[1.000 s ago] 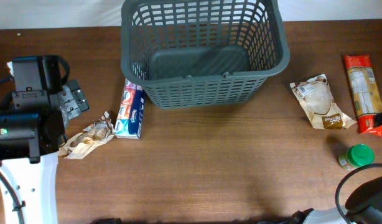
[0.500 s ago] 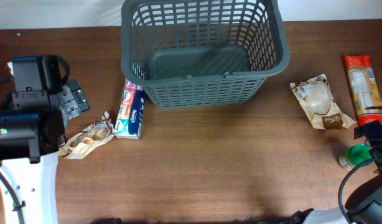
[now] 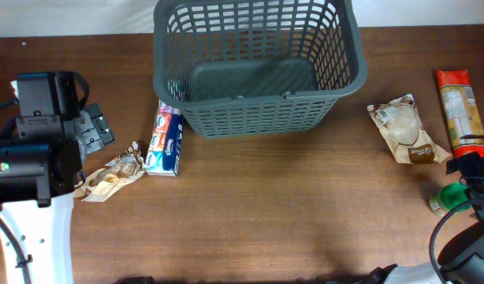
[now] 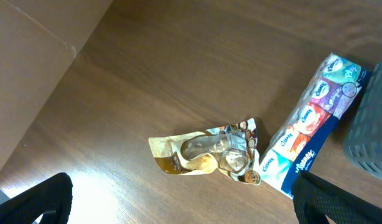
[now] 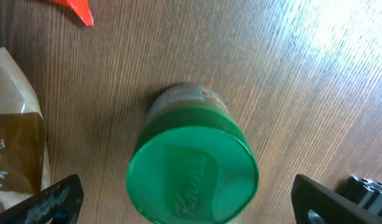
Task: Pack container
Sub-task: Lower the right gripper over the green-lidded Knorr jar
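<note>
The right claw [image 5: 197, 202] hangs spread wide directly over the upright green-lidded jar [image 5: 192, 171]. The lid is centred between its fingers [image 5: 51, 200], so the right arm is nearer. The overhead view shows the grey basket [image 3: 258, 118], empty, well away to that claw's left at the far edge of the worktop [image 3: 250, 221]. The left claw [image 4: 185, 202], also spread, holds nothing.

We see a large dark grey plastic basket [image 3: 258, 118] standing upright and empty at the middle of the table's [image 3: 266, 213] far edge. It is rectangular, with lattice-slotted sides and a solid bottom.
</note>
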Motion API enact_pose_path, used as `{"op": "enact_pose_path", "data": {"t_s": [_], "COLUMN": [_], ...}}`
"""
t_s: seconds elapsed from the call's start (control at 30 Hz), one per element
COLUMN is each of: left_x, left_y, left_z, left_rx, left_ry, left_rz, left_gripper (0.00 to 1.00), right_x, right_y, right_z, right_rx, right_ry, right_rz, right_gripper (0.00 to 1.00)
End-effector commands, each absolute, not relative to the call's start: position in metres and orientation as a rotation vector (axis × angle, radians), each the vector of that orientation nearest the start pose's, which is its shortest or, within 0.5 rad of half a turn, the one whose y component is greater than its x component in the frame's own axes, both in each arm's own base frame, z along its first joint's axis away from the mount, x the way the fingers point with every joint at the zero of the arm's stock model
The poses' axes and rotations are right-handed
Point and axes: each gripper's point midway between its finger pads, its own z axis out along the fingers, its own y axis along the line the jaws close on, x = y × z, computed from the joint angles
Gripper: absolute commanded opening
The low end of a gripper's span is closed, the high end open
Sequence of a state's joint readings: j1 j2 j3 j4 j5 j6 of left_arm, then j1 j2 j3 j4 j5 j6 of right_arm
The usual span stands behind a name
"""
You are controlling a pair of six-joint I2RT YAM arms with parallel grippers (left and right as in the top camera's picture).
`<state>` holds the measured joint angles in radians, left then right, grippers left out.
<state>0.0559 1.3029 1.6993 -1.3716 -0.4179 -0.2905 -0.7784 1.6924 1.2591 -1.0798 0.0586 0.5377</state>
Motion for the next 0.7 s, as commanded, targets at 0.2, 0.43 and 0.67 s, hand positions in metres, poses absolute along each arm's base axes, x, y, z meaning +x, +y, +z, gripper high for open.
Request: {"op": "enact_pose_path", "data": {"t_s": [0.2, 0.43, 0.67], "left_x": [0.277, 0.277, 0.277], "left_y": [0.086, 0.086, 0.086], "left_z": [0.326, 0.326, 0.326], "left_rx": [-0.584, -0.584, -0.584], "left_ry": [2.419, 2.419, 2.419], "left_rz": [0.430, 0.430, 0.430], "left_gripper": [0.99, 0.99, 0.99], "right_x": [0.213, 0.214, 0.216], "right_y": [-0.226, -0.226, -0.228], "right_z": [0.057, 0.051, 0.047], "right_rx": [1.938, 1.942, 1.937], "right_ry": [2.507, 2.516, 2.517], "right_rz": [-0.079, -0.077, -0.077], "right_gripper": [0.99, 0.99, 0.99]}}
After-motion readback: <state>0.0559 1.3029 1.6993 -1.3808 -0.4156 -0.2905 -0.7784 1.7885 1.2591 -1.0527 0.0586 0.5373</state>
